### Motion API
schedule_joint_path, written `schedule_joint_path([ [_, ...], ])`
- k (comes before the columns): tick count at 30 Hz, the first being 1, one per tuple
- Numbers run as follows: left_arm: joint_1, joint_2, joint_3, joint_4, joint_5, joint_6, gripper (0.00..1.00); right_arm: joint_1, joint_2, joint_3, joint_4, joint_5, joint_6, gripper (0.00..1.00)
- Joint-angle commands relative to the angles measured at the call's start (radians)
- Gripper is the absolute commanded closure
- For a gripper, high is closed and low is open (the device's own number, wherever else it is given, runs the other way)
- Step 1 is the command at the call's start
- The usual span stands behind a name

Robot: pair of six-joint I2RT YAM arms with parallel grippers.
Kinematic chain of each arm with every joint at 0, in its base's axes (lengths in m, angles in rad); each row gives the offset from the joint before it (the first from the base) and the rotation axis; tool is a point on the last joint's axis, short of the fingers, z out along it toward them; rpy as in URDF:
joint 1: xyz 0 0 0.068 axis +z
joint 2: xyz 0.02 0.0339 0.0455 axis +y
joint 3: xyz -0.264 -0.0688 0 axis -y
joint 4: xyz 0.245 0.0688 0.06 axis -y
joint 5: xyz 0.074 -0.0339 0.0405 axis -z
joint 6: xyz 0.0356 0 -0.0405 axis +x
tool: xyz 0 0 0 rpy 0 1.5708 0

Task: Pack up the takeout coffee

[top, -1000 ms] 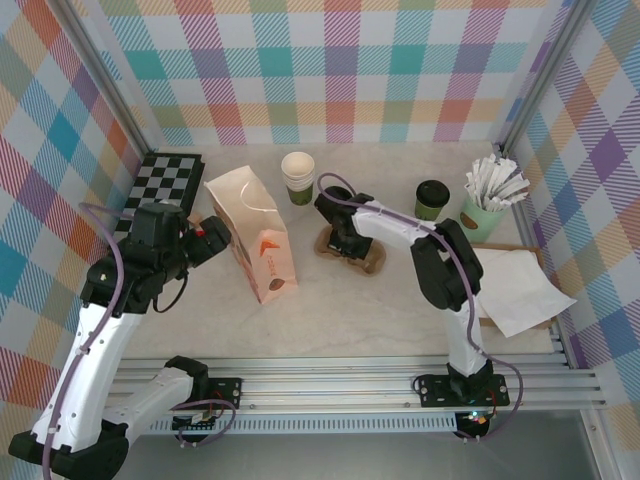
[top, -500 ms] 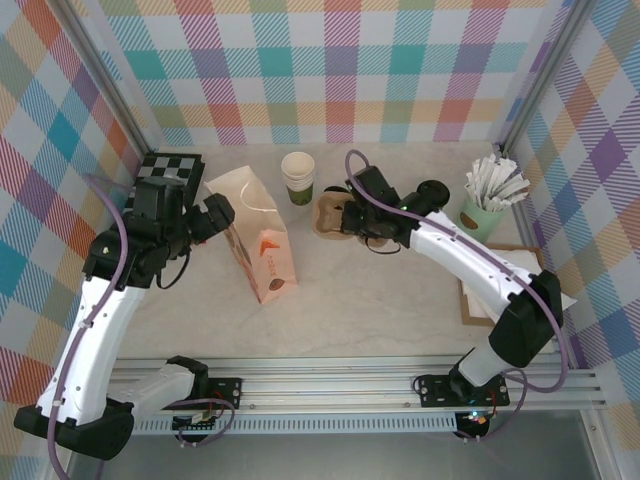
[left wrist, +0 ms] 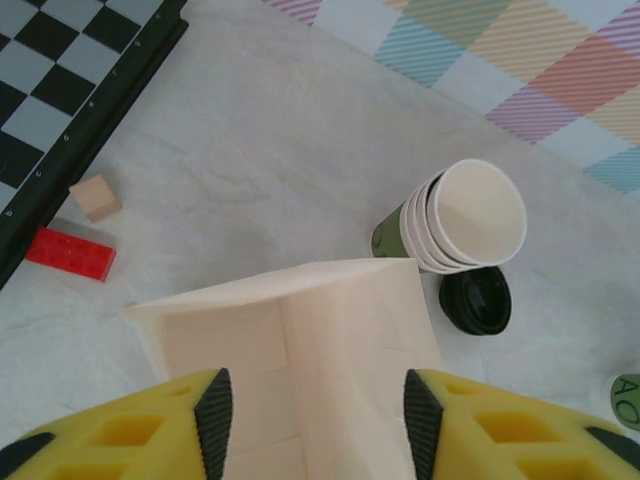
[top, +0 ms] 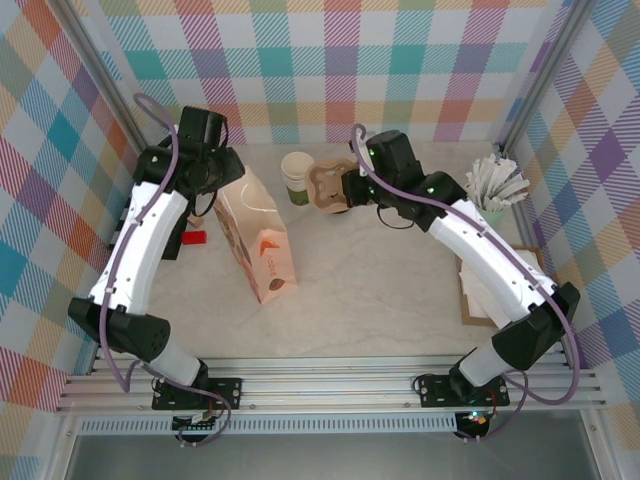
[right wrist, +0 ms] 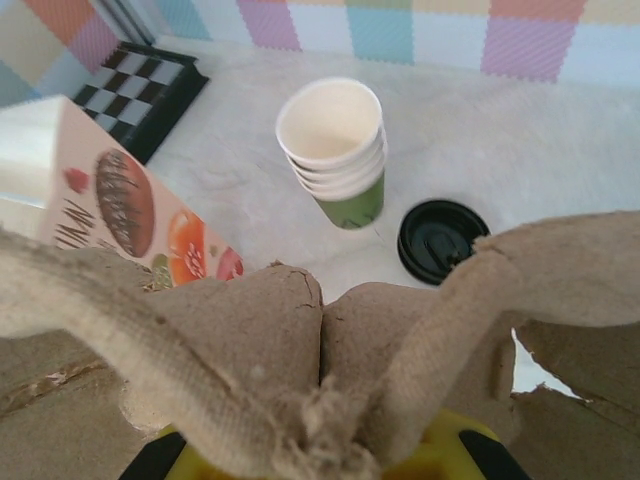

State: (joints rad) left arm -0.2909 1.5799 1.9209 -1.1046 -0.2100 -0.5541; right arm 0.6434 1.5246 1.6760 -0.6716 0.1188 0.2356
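Note:
The round black lid [left wrist: 476, 300] lies flat on the table beside the stack of lidless cups [left wrist: 465, 215], and shows again as lid [right wrist: 443, 240] below the stack [right wrist: 335, 140]. The dark-green takeout cup is hidden behind my right arm in the top view. A dark-green sliver with pale letters [left wrist: 628, 400] at the left wrist view's edge may be it; I cannot tell. My left gripper [top: 222, 178] is open, its jaws straddling the open top of the paper bag [left wrist: 300, 340]. My right gripper [top: 352, 185] is shut on a brown pulp cup carrier [right wrist: 250, 340], held above the table.
The printed paper bag [top: 262, 245] stands left of centre. A mint cup of white sticks [top: 490, 195] is at the back right, with white paper on a brown board [top: 500, 290] nearer. A chessboard [left wrist: 60, 100], a red brick [left wrist: 70, 255] and a wooden cube [left wrist: 97, 197] lie left.
My left gripper has risen and swung back over the bag's top. My right gripper has lifted the cup carrier off the table and carried it back toward the cup stack.

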Motion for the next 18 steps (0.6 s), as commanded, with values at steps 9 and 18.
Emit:
schedule_joint_path([
  [9, 0.013, -0.149, -0.08, -0.169, 0.136, -0.023, 0.44, -0.1, -0.003, 0.018, 0.077, -0.193, -0.146, 1.0],
  [18, 0.011, -0.082, -0.022, -0.109, 0.218, 0.122, 1.0, -0.1, 0.079, 0.194, 0.128, -0.491, -0.215, 1.0],
])
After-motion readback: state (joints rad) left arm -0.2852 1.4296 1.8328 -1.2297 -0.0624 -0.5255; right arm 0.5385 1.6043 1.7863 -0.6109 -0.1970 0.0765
